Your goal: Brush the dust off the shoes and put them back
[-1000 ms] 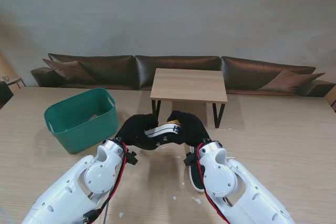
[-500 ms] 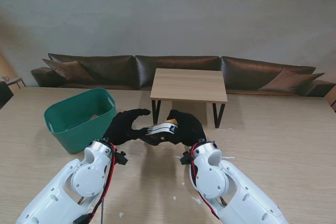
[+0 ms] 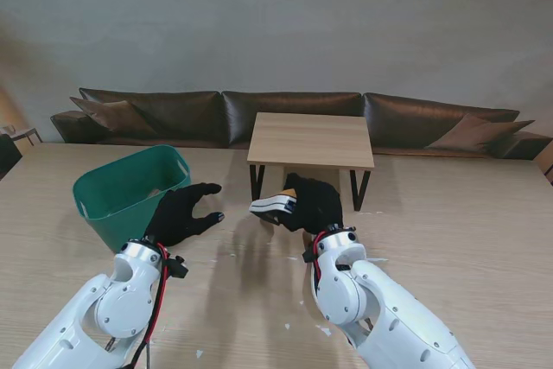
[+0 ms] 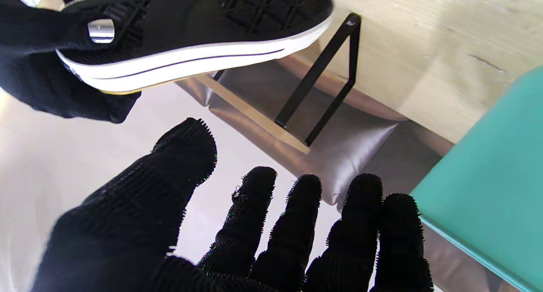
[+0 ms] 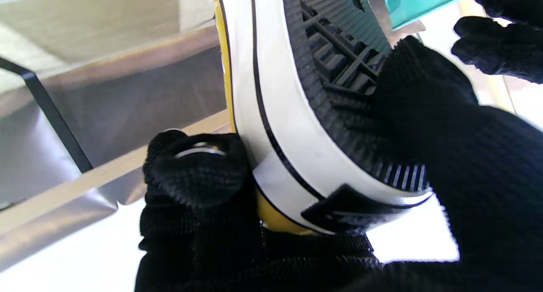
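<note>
My right hand (image 3: pixel 313 205) is shut on a shoe (image 3: pixel 273 205) with a white sidewall and black tread, holding it above the table just in front of the small wooden rack (image 3: pixel 312 139). Its heel sits in my right hand's grip (image 5: pixel 445 164), sole (image 5: pixel 335 71) turned toward the wrist camera, yellow upper on the other side. The left wrist view shows the same shoe (image 4: pixel 191 58) from the sole side. My left hand (image 3: pixel 182 213) is open, fingers (image 4: pixel 258 215) spread, apart from the shoe and next to the green basket. No brush is in view, and a second shoe is mostly hidden by my right arm.
A green plastic basket (image 3: pixel 130 205) stands on the table at the left, close to my left hand. The rack's black metal legs (image 3: pixel 356 189) stand just beyond the shoe. Small white specks lie on the wooden table (image 3: pixel 449 231) near me. A brown sofa runs behind.
My left hand let go of the shoe and drew away to the left, opening. My right hand carried the shoe farther from me, toward the rack. The second shoe by my right arm is now mostly hidden.
</note>
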Controlling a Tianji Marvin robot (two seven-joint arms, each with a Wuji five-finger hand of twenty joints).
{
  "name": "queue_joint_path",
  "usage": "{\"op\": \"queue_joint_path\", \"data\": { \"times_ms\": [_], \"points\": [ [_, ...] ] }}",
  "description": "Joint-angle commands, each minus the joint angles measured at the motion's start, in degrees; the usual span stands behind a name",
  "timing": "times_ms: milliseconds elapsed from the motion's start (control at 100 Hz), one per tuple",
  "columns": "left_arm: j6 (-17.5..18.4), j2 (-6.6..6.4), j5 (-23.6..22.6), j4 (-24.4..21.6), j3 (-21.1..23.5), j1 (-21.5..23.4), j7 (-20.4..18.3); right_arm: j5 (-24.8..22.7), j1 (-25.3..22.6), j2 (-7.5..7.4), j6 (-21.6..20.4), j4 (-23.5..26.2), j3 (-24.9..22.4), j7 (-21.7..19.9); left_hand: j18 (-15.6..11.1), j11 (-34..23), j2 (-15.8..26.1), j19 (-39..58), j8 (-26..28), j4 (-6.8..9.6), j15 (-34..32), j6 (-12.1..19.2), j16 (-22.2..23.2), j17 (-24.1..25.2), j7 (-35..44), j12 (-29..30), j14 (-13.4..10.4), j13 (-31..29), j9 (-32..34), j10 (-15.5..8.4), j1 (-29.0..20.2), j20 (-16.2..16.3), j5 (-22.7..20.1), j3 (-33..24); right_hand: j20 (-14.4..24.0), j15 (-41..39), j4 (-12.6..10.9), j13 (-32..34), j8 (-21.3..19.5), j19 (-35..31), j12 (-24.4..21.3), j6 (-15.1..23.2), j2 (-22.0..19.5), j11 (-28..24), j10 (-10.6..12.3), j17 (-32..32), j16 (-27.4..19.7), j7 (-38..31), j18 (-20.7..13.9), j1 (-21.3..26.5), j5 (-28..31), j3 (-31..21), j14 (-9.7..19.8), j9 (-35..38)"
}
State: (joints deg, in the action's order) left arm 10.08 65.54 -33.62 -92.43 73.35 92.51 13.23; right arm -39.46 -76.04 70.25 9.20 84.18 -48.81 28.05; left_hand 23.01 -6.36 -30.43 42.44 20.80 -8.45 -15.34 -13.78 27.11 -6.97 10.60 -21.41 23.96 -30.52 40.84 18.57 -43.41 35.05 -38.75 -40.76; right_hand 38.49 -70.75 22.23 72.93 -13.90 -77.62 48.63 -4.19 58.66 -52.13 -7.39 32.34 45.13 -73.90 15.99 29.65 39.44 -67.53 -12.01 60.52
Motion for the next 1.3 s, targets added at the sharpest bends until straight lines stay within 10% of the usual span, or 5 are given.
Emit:
{"op": "queue_joint_path", "data": {
  "times_ms": [0, 650, 1290],
  "points": [
    [-0.5, -0.33, -0.8, 0.2, 0.2, 0.7, -1.6, -1.4, 1.4, 0.23, 0.2, 0.1, 0.5, -0.1, 0.6, 0.0, 2.1, -1.8, 0.3, 2.64, 0.9, -0.6, -0.4, 1.0, -0.2, 0.3, 0.3, 1.8, -0.2, 0.2, 0.8, 1.1, -0.5, 1.7, 1.7, -0.6, -5.4, 2.5, -0.3, -1.1, 1.2, 5.5, -4.8, -0.8, 2.6, 25.2, 1.0, -13.4, -2.0, 9.9, 5.1, -15.0, 12.1, 3.8],
    [-2.2, -0.4, -0.7, 0.0, 2.1, 5.0, -1.8, -9.8, 1.7, -2.11, -6.9, -4.0, 9.0, -0.7, 0.9, -0.6, 6.3, -0.6, 0.9, 3.18, -1.1, -1.3, 1.5, 0.2, 0.0, -1.3, 1.0, 0.8, 1.2, 2.1, -0.2, 4.5, -1.3, 5.4, 2.5, -0.9, -5.8, 2.5, -0.8, -0.8, 0.4, 6.9, -5.1, -2.6, 3.5, 23.9, 1.0, -13.7, -2.5, 8.4, 4.0, -15.3, 11.9, 2.4],
    [-2.8, -0.36, 0.8, -2.6, 3.8, 9.7, -2.4, -9.3, 1.3, -1.24, -9.7, -9.4, 16.3, 1.6, 1.2, -1.0, 9.8, 4.4, 1.2, 3.54, -3.9, -2.0, 4.3, 0.5, 0.0, -2.8, 2.6, 0.1, 1.8, 4.1, -0.7, 7.3, -2.2, 8.7, 3.7, -1.5, -5.7, 2.5, -0.8, -3.7, -0.3, 7.0, -5.5, -3.2, 3.5, 23.2, 1.0, -13.7, -3.4, 8.3, 4.0, -15.2, 12.4, 2.1]
  ]
}}
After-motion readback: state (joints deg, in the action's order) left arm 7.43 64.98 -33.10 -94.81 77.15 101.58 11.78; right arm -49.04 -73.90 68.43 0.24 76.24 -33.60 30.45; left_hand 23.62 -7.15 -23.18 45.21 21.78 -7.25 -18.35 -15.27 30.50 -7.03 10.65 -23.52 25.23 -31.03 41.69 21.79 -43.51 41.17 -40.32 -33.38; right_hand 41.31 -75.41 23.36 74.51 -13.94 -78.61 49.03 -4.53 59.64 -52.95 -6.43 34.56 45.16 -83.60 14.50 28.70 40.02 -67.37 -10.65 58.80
